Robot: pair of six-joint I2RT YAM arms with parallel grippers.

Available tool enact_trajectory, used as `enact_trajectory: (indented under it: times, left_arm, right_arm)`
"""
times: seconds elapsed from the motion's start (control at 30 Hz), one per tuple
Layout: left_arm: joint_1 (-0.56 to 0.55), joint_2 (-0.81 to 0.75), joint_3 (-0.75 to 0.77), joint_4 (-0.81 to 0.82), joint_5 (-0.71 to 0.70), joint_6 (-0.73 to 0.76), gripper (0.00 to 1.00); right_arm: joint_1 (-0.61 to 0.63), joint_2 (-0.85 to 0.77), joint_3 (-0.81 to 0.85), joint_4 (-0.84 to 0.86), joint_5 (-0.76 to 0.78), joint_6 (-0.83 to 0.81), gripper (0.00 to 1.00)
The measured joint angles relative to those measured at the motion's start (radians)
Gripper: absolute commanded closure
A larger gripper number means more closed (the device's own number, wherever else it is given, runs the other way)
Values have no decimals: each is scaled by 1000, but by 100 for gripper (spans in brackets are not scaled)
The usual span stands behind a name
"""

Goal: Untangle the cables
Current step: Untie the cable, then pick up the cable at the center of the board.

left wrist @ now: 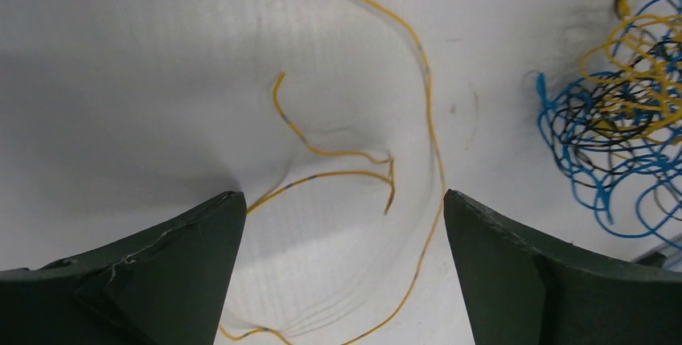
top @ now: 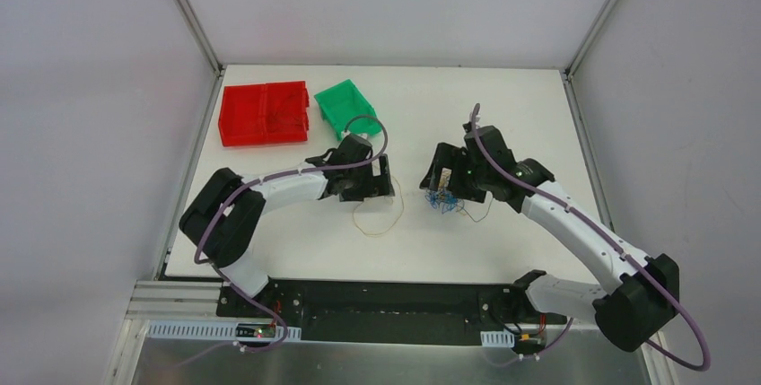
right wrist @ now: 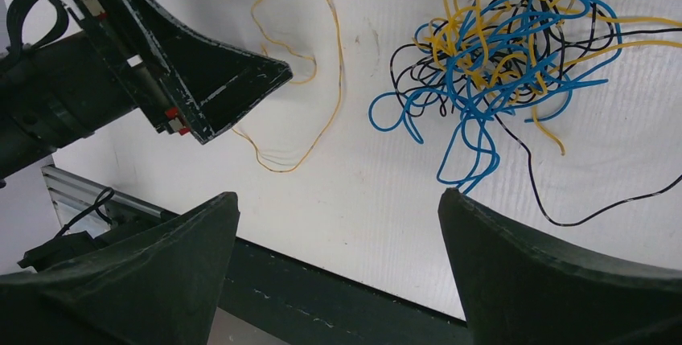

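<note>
The left pincer (left wrist: 339,200) stands wide with nothing in it. It hovers low over a loose yellow wire (left wrist: 426,96) that lies in open loops on the white desk (left wrist: 121,55), just left of the clump (left wrist: 619,104) and apparently clear of it. The right pincer (right wrist: 338,196) is equally wide and empty, and hangs well above the clump.

The clump is a knot of blue, yellow and black cables. A blue loop (right wrist: 470,152) sticks out of it on the side towards the arms' bases, and a long black tail (right wrist: 611,200) trails away from it on the right. Well beyond the clump, towards the far left of the desk, sit a green bin (top: 345,102) and a red divided tray (top: 265,116).

One strand looks freed, so the step in hand is probably choosing the next one from the clump. The black tail or the blue loop looks like the best choice, since each can be reached at the clump's edge without digging in. These wires are thin and lie flat, so the fingertips should come right down to the desk before closing. One pincer should pin the clump while the other draws slowly straight away from it. A quick pull would likely drag the whole clump or tighten it.
</note>
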Motion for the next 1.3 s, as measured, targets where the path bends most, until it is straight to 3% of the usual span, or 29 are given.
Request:
enact_trajectory:
  times: [0.13, 0.3, 0.47, 0.7, 1.0, 1.2, 1.3]
  left_arm:
    - [0, 85, 70, 47, 66, -5, 18]
    - [-8, 186, 194, 5, 83, 16, 16]
    - [-67, 253, 309, -95, 6, 77, 18]
    - [-127, 311, 404, -230, -100, 137, 33]
    - [-200, 358, 468, -315, -241, 188, 27]
    - [-223, 379, 494, -345, -287, 199, 36]
    - [-232, 380, 495, -354, -313, 201, 47]
  right_arm:
    - [0, -21, -6, -1, 10, -2, 1]
    - [0, -34, -15, -10, 23, -2, 1]
    - [-2, -53, -17, -17, 34, -3, 1]
    - [-7, -79, -26, -25, 62, -5, 1]
    - [-54, -208, -63, -33, 139, 3, 1]
    - [-84, -243, -81, -34, 154, 17, 1]
    - [-92, -257, -90, -34, 158, 21, 1]
